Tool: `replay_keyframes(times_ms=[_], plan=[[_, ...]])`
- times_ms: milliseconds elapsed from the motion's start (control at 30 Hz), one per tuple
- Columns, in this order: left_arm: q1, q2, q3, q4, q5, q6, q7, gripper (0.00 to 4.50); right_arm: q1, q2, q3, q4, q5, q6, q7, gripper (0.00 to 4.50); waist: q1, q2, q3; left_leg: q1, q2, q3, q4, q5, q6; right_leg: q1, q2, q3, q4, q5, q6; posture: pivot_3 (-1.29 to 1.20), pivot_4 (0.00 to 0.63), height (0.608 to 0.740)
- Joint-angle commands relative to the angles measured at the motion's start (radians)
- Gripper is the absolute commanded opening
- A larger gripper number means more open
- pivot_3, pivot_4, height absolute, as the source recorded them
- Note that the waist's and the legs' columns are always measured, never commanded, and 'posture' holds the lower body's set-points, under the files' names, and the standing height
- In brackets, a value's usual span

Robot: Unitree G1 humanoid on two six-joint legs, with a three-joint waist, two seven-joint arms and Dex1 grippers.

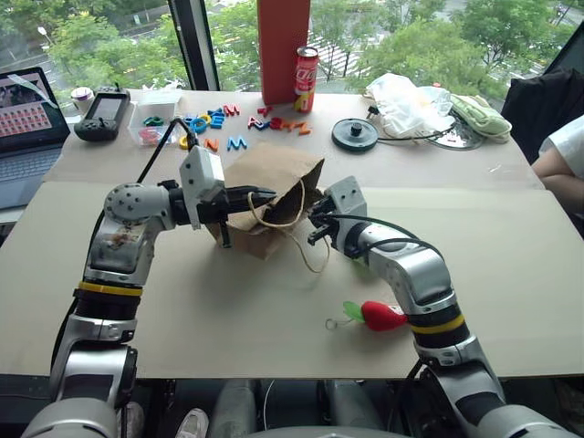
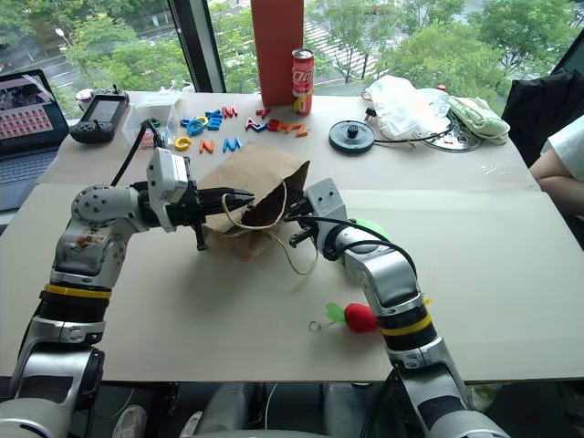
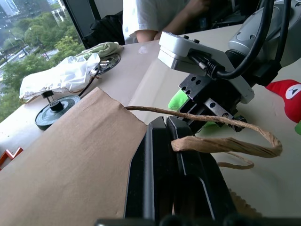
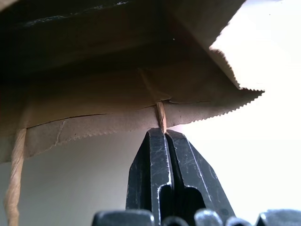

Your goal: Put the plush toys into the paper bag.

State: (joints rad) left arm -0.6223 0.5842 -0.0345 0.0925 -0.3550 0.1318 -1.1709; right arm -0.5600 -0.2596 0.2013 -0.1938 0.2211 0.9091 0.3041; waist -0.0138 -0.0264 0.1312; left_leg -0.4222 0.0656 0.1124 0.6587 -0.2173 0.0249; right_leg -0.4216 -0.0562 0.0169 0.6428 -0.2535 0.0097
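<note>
Paper bag lies on its side mid-table, closed bottom toward the far left, open mouth facing near right toward the robot's right arm; long axis runs far-left to near-right.

Left tool is clamped tight on a twine handle at the bag's upper lip, reaching in level from the left. Right tool is pinched closed on the other twine handle, right at the lower serrated lip, coming in from the right. Looks like both arms hold opposite handles so the mouth can be pulled apart and kept open for loading.

Red chili toy rests on the table near the right forearm, nearer than the bag and well apart from its mouth; long axis roughly left-right, green stem and loop pointing left. Light green toy sits on the table just behind the right tool, mostly hidden, close to the bag mouth; its orientation can't be read.

Neither toy is in the bag yet. With both tools busy on the handles, one will probably need to let go to pick a toy.
</note>
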Motion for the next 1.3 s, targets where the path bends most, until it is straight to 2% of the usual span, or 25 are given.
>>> replay_keyframes(times_ms=[33,167,200,267,500,600,733,1033,1300], plan=[[-0.01,0.006,0.009,-0.022,-0.002,-0.024,-0.004,0.01,0.006,0.003,-0.009,-0.072,0.013,0.013,0.014,0.03,-0.001,0.0,0.0,0.0,0.0,0.0,0.0,0.0,0.0,0.0,0.0,0.0,0.0,0.0,0.0,0.0,0.15,0.739],[-0.012,0.005,0.007,-0.018,0.0,-0.028,-0.006,0.01,0.006,0.029,-0.004,-0.088,0.012,0.024,0.011,1.03,-0.001,0.0,0.0,0.0,0.0,0.0,0.0,0.0,0.0,0.0,0.0,0.0,0.0,0.0,0.0,0.0,0.15,0.739],[-0.012,0.005,0.006,-0.018,0.0,-0.028,-0.007,0.01,0.004,0.035,-0.005,-0.088,0.011,0.025,0.009,1.48,-0.001,0.0,0.0,0.0,0.0,0.0,0.0,0.0,0.0,0.0,0.0,0.0,0.0,0.0,0.0,0.0,0.15,0.739],[-0.013,0.005,0.006,-0.017,0.0,-0.029,-0.007,0.01,-0.003,0.046,-0.013,-0.084,0.011,0.026,0.007,2.1,0.0,0.0,0.0,0.0,0.0,0.0,0.0,0.0,0.0,0.0,0.0,0.0,0.0,0.0,0.0,0.0,0.15,0.739],[-0.015,0.005,0.005,-0.012,0.005,-0.035,-0.009,0.01,-0.025,0.065,-0.048,-0.079,0.021,0.012,0.014,2.1,0.0,0.0,0.0,0.0,0.0,0.0,0.0,0.0,0.0,0.0,0.0,0.0,0.0,0.0,0.0,0.0,0.15,0.739],[-0.014,0.006,0.004,-0.009,0.007,-0.042,-0.011,0.01,-0.03,0.065,-0.053,-0.088,0.024,0.013,0.024,1.33,0.0,0.0,0.0,0.0,0.0,0.0,0.0,0.0,0.0,0.0,0.0,0.0,0.0,0.0,0.0,0.0,0.15,0.739],[-0.013,0.009,0.004,-0.006,0.013,-0.05,-0.013,0.01,-0.013,0.031,-0.047,-0.109,0.017,0.015,0.051,0.02,0.0,0.0,0.0,0.0,0.0,0.0,0.0,0.0,0.0,0.0,0.0,0.0,0.0,0.0,0.0,0.0,0.15,0.739],[-0.015,0.016,-0.003,0.028,0.038,-0.094,-0.035,0.01,0.035,-0.047,-0.057,-0.175,0.039,0.024,0.107,0.02,-0.001,0.0,0.0,0.0,0.0,0.001,0.0,0.0,0.0,0.0,0.0,0.0,0.0,0.0,0.0,0.0,0.15,0.739],[-0.03,0.005,0.0,0.051,0.038,-0.1,-0.032,0.01,0.055,0.002,-0.047,-0.164,0.041,0.048,0.063,0.02,0.001,0.0,0.0,0.0,0.0,0.001,0.0,0.0,0.0,0.0,0.0,0.0,0.0,0.0,0.0,0.0,0.15,0.739]])
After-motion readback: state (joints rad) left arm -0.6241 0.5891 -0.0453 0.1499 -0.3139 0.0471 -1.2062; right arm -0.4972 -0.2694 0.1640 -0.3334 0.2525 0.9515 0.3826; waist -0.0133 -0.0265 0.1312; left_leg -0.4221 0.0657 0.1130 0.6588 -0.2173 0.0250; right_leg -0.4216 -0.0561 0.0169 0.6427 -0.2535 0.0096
